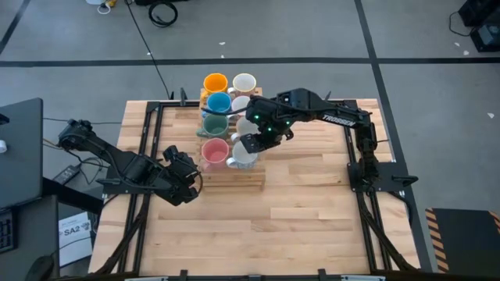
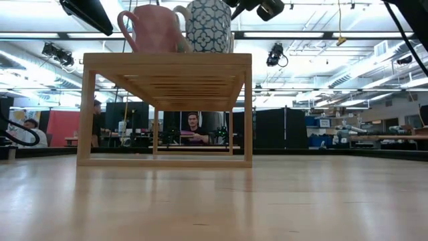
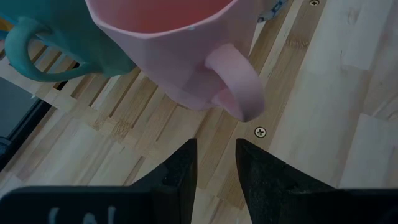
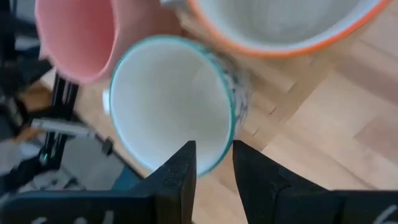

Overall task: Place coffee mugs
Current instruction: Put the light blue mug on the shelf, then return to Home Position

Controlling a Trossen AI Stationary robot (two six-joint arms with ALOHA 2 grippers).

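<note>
- My R gripper (image 1: pixel 248 146) hangs over the near end of the slatted wooden rack (image 1: pixel 234 178), right above the patterned mug (image 4: pixel 177 102). Fingers (image 4: pixel 177 171) nearly closed w/ just a slim gap, nothing between them – released, not grasping.
- That patterned mug: white inside, teal rim, blue-and-white pattern on the outside in the low view; stands upright on the rack's top, just beside the pink mug (image 1: pixel 215 151).
- My L gripper (image 1: pixel 184 173) sits at mug height by the rack's L near corner, pointed at the pink mug; its fingers (image 3: pixel 180 171) stand a little apart, empty, close to the mug's handle but not touching.
- Mugs stand in two rows on the rack. L row, far to near: orange mug (image 1: pixel 215 83), blue mug (image 1: pixel 218 102), dark green mug (image 1: pixel 214 124), pink.
- R row: white mug (image 1: pixel 244 83) at the far end; others partly hidden under my R arm.
- Rack stands on the wooden table (image 1: pixel 312 218).
- Low view: a person seated in the room beyond the rack.
</note>
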